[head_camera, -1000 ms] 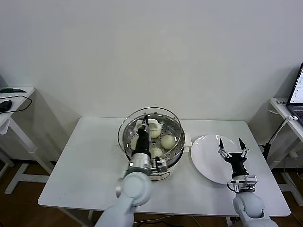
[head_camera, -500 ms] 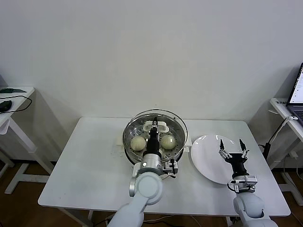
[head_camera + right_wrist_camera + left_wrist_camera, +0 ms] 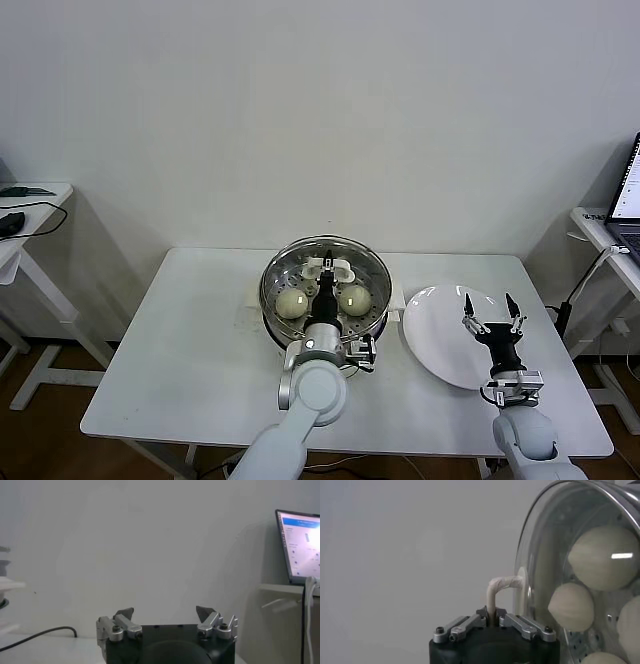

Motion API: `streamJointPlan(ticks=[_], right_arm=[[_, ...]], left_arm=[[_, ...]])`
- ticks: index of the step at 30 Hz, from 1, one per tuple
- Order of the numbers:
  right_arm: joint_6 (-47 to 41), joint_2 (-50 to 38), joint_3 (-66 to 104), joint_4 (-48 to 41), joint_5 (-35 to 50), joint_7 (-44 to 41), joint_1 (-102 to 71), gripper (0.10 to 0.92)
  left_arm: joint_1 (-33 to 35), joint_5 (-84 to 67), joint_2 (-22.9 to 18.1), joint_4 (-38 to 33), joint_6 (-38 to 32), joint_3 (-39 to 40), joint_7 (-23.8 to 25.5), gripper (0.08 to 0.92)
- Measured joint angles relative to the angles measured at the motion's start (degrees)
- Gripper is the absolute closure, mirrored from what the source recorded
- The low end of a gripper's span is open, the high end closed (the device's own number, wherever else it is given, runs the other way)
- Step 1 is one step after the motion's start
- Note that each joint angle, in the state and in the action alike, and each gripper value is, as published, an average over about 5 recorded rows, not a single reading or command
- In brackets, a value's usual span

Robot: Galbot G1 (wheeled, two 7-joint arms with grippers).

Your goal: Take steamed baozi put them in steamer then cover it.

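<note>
My left gripper (image 3: 327, 272) pinches the cream handle (image 3: 501, 587) of the clear glass cover (image 3: 326, 278), which sits on the shiny steamer (image 3: 275, 310). My left wrist view shows smooth round baozi (image 3: 604, 557) under the glass. Right of the steamer, my right gripper (image 3: 490, 310) hangs spread wide over the white plate (image 3: 432, 335).

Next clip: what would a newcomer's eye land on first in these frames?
Centre of the white table: the shiny stainless-steel steamer with round cream-white baozi inside, seen through the clear glass cover sitting over it. The left gripper is shut on the cover's cream-white handle. To the right, the right gripper hangs open over an empty flat white plate.
</note>
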Motion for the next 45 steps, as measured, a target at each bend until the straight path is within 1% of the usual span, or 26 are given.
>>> streamJointPlan(ticks=[13,25,28,37,45], right_arm=[[0.64,0.32,-0.12,-0.52,-0.34,-0.19,0.28,0.203],[0.78,0.33,-0.15,-0.64,-0.45,-0.21,0.32,0.203],[0.80,0.26,-0.14,-0.64,-0.50,-0.24,0.27,0.203],[0.82,0.23,-0.26,-0.69,-0.64,-0.31,0.28,0.203],[0.81,-0.06,-0.33,-0.64,-0.66,-0.39,0.32,0.203]], left_arm=[[0.00,-0.06,0.24,0.43,0.45,-0.04,1.36,0.804],[0.01,-0.25,0.19,1.03,0.66,-0.34,1.62,0.800],[0.10,-0.24,0.17,0.98,0.72,-0.52,1.54,0.751],[0.56,-0.90,-0.06,0.08,0.88,-0.69,0.75,0.496],[1.35,-2.18,0.97,-2.24,1.55,-0.56,0.59,0.266]])
